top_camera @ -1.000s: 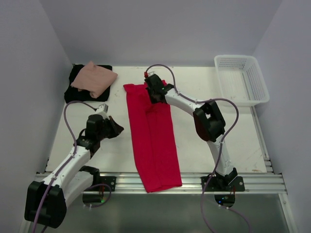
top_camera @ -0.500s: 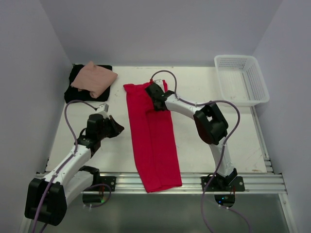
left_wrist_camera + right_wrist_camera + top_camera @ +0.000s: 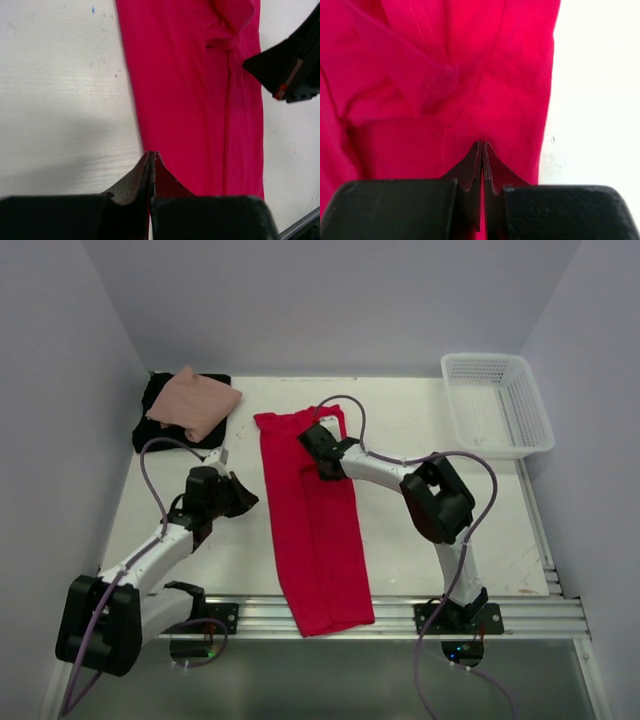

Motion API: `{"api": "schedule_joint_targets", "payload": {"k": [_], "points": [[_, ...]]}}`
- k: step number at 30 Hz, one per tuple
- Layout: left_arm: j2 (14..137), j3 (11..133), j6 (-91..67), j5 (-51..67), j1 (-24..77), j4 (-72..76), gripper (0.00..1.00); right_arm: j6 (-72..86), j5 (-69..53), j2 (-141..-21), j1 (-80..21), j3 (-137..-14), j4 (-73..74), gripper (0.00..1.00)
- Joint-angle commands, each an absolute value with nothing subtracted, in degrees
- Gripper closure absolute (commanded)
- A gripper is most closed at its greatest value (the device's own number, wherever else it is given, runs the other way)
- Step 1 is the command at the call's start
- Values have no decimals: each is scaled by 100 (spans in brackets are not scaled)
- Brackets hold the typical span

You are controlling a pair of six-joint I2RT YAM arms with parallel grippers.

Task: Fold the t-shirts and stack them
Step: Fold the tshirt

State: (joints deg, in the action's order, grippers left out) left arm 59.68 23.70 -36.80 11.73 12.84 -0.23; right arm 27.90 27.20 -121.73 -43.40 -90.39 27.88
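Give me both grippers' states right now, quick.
Left gripper: jaws shut, nothing seen held, at the edge of the red t-shirt.
Right gripper: jaws shut, nothing seen held, over the red t-shirt.

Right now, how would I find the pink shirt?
Go to the far left corner of the white table. A folded bundle lies there on a black shirt. That is the pink shirt: small and dusty salmon, not long and bright like the red shirt in the middle.

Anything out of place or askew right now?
The red t-shirt, folded into a long strip, overhangs the near edge of the table onto the rail. The pink t-shirt sits crooked on the black t-shirt.
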Motion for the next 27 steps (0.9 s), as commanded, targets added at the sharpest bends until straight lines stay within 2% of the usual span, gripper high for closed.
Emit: {"api": "schedule_joint_targets", "payload": {"k": [1, 9, 12, 20, 27], "points": [[6632, 3084, -3507, 1178, 1310, 904, 100, 2716, 2733, -11218, -4465, -8510, 2410, 100], [8785, 4796, -3313, 1134, 1310, 1529, 100, 2101, 2391, -9695, -4518, -7218, 1881, 100], [9559, 5454, -3401, 1072, 1318, 1521, 100, 1803, 2303, -9475, -4518, -7163, 1916, 100], [11012, 6749, -3551, 844, 1310, 985, 100, 1398, 1416, -9764, -4395, -7821, 2136, 100], [11557, 6935, -3577, 835, 1310, 800, 100, 1090, 195, -10982, -4096, -9566, 2635, 100]]}}
